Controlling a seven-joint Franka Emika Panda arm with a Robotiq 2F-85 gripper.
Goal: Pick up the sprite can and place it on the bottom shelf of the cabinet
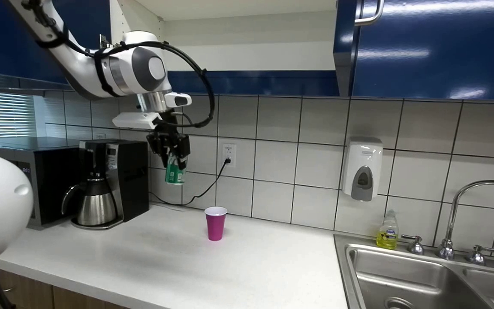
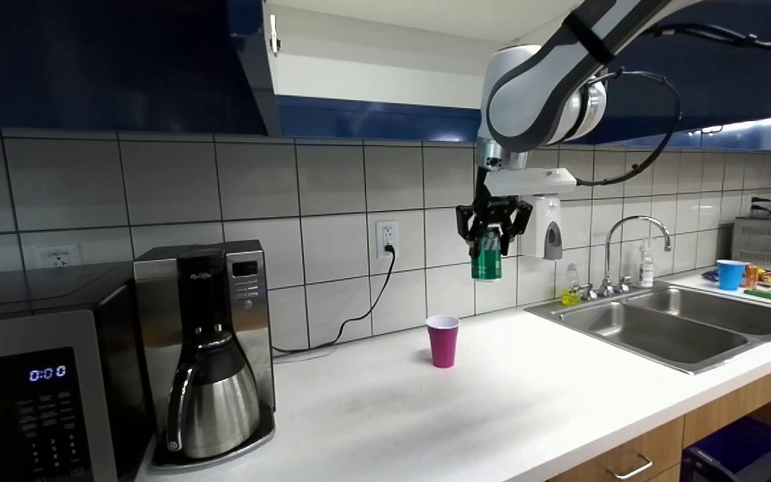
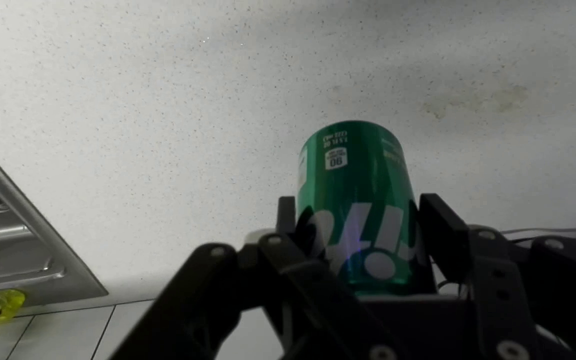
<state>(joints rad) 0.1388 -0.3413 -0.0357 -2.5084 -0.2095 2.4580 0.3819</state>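
Fingers grasp the glossy, cylindrical sprite can, printed "90", above the speckled counter, inside its front edge.

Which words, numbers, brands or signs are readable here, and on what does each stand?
"90": green cylindrical metal can, upside down in the wrist view.
"7.5 FL OZ (222 mL)": same can, likewise upside down.
"0:00": black-and-silver boxy microwave.
"Mr. Coffee", faint: black-and-silver upright coffee maker.
Other can lettering: partial or too small.
Too small or blurred: microwave keypad, clear bottle of yellow liquid, white wall dispenser.
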